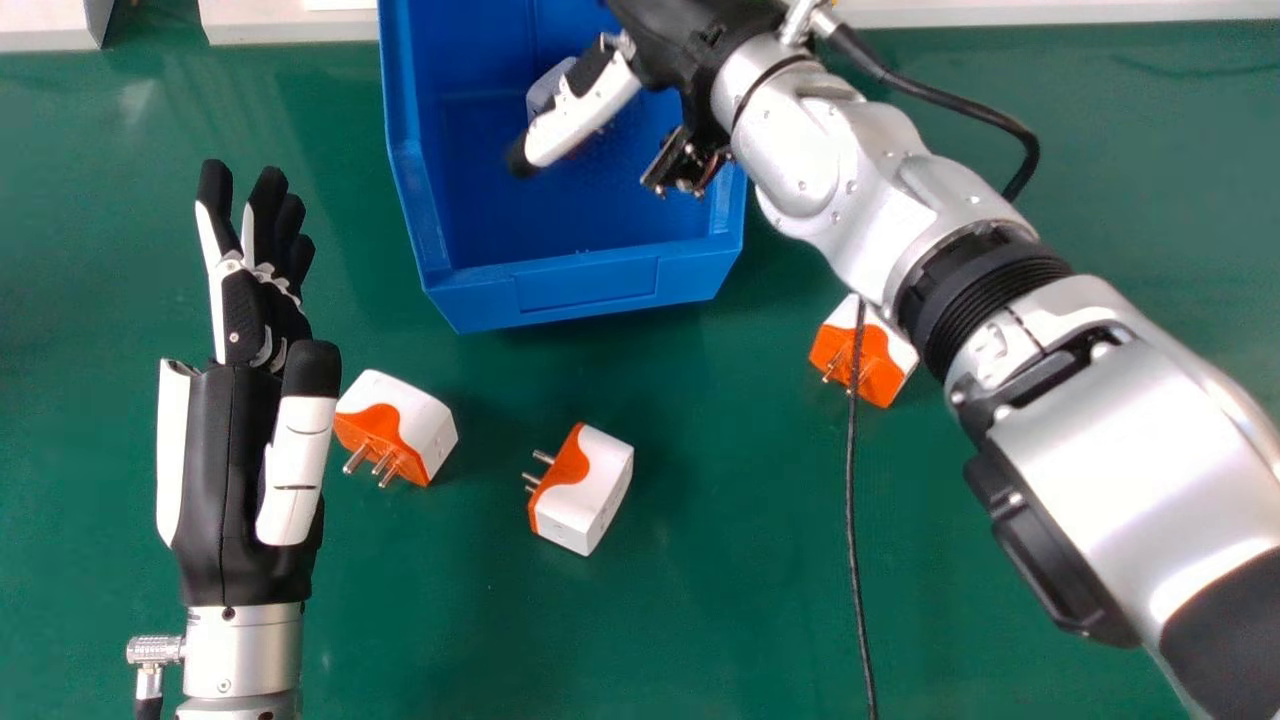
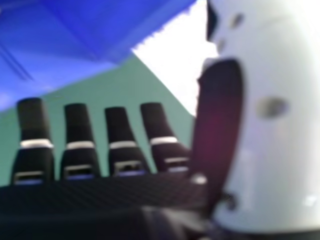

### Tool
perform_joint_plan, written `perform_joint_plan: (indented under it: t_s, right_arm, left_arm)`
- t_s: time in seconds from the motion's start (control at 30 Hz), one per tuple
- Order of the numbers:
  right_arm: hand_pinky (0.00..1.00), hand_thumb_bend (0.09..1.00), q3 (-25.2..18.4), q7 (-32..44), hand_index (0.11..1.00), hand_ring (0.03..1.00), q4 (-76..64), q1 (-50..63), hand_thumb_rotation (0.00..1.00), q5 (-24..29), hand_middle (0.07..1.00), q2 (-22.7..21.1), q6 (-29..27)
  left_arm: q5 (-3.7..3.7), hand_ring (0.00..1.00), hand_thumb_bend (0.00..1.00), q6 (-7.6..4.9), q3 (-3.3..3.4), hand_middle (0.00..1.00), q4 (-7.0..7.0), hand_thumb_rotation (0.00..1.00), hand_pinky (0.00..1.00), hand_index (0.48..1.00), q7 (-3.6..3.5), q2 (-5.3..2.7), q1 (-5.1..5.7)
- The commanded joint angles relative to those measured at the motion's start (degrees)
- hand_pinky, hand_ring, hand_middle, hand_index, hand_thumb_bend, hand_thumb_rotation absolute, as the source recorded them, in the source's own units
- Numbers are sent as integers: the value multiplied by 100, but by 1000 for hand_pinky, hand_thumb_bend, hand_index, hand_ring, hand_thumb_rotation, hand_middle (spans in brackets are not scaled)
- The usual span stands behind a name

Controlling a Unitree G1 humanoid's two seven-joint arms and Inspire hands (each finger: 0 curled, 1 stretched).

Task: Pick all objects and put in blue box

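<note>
Right robot hand (image 1: pixel 588 108) over the blue box (image 1: pixel 585 287), fingers straight and apart

It's bright in here: the forearm (image 1: pixel 1150 440) gleams, soft shadow dims the desk (image 1: pixel 700 620) by the box (image 1: pixel 585 285), and white glare washes out part of the right hand view.

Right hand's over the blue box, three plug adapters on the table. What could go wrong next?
The black cable crosses the rightmost adapter in the head view, so it might snag during a grasp.
The left hand is right beside the leftmost adapter; a sideways move could knock it.
The right hand might clip the blue box's wall if it leaves low.
</note>
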Motion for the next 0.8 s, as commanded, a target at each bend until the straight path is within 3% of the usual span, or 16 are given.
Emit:
perform_joint_plan:
  t_s: [0.0, 0.2, 0.3, 0.53, 0.77]
  right_arm:
    - [652, 1000, -155, -30, 805, 787, -276, -19, 201, 222, 834, -206, -419]
    - [649, 1000, -479, 73, 793, 766, -1018, 837, 191, 703, 806, -749, -1832]
    - [620, 1000, -535, -89, 790, 753, -1675, 1479, 187, 682, 797, -1095, -2380]
    - [718, 1000, -872, -717, 842, 832, -3463, 3235, 225, 308, 861, -1971, -2981]
    - [769, 1000, -1361, -1034, 878, 883, -4072, 4559, 267, 370, 910, -2414, -3379]
  left_arm:
    - [-52, 1000, 694, -156, -5, 1000, -104, 888, 1000, 1000, -30, 24, 17]
    - [-136, 1000, 706, -164, -15, 1000, -94, 883, 1000, 1000, -86, 25, 37]
    - [-168, 1000, 706, -166, -17, 1000, -101, 881, 1000, 1000, -114, 13, 47]
    - [-145, 1000, 708, -159, -17, 1000, -199, 877, 1000, 1000, -105, 4, 130]
    - [-147, 1000, 746, -123, -10, 1000, -317, 874, 1000, 1000, -103, 25, 231]
